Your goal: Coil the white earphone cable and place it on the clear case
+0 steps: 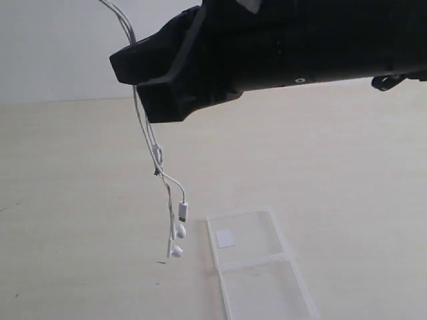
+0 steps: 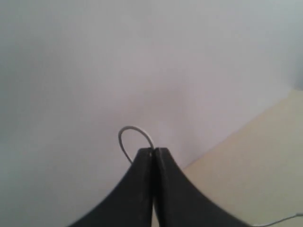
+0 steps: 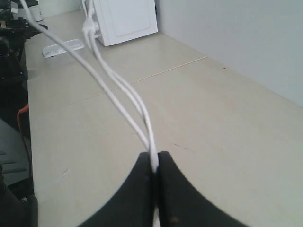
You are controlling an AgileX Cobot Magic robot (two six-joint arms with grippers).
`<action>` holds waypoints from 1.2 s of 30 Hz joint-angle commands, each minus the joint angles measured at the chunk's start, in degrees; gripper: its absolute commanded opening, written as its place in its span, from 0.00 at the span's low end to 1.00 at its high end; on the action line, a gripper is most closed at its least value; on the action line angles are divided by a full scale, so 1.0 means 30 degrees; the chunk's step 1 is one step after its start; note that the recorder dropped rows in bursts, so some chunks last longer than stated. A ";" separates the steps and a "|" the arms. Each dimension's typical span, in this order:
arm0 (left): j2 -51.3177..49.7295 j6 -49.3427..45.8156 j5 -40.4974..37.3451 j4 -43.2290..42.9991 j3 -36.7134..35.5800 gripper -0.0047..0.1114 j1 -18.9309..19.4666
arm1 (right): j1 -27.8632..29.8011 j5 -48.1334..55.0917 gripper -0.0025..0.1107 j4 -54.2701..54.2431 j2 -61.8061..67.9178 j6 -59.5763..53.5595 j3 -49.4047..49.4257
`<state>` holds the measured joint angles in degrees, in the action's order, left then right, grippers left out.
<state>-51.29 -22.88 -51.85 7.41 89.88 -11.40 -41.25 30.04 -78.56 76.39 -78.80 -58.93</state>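
The white earphone cable [image 1: 148,137] hangs in doubled strands from beyond the top edge down past a black arm [image 1: 280,47]. Its inline remote [image 1: 158,155], plug [image 1: 183,212] and two earbuds [image 1: 177,240] dangle above the table, just left of the clear case [image 1: 263,283]. The case lies open and flat, with a white sticker [image 1: 225,238] on its far half. My right gripper [image 3: 155,158] is shut on two cable strands [image 3: 118,94] that run away from it. My left gripper [image 2: 154,150] is shut on the cable, and a small loop [image 2: 135,130] sticks out past its tips.
The black arm fills the top of the exterior view and hides part of the cable. In the right wrist view a white box [image 3: 125,19] stands at the table's far end with a flat pale object [image 3: 61,47] beside it. Black equipment [image 3: 9,42] lines that side.
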 commanded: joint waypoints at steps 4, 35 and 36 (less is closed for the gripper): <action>0.0067 0.0341 -0.2049 -0.2338 -0.1379 0.04 0.0039 | 0.0016 0.0453 0.02 0.2750 -0.1133 0.3091 -0.1147; 0.0067 -0.1324 -0.1015 0.3749 -1.1411 0.21 0.0039 | 0.0016 0.1077 0.02 0.6538 -0.2346 0.7322 -0.3926; 0.0067 -0.1324 -0.1015 0.3785 -1.1469 0.28 0.0039 | 0.0016 0.1077 0.02 0.6538 -0.2346 0.7322 -0.3926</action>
<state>-51.29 -25.95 -56.03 16.84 56.51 -11.40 -41.25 33.38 -58.94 69.73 -57.11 -70.20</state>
